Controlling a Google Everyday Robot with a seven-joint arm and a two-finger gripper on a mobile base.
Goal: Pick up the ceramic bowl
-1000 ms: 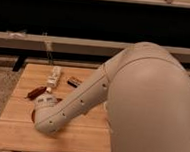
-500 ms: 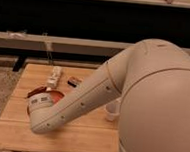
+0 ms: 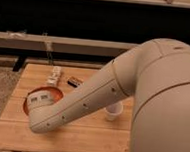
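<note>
Hand [image 3: 38, 101] first: we are looking at it from behind the arm, and what we are seeing is a pale grey wrist block with small dark markings, sitting low at the left side of the tabletop [image 3: 83, 139]. Its tips are hidden under that block, and the hand is shut, but we cannot tell whether it is clenched on anything.

We are finding the ceramic bowl [image 3: 54, 94] directly beneath and around the hand. Only an orange-red arc of rim is showing, curving out to the right of the wrist block and a little to its left, so the hand is sitting over the bowl's near-left part and the bowl's middle is lying slightly right and away from it. We cannot tell whether the hand is touching the rim.

The bowl is round, so we are not reading any long axis; what matters, in our judgement, is the rim under the hand and a straight lift upward.

Moving outward, the forearm [image 3: 86, 102] is running from the hand up and right to the big shoulder shell. A small white cup [image 3: 114, 111] is standing just beside the forearm's right edge, well clear of the bowl. Behind the bowl we are seeing a pale packet [image 3: 54, 75] and a dark snack bar [image 3: 75, 81].
</note>
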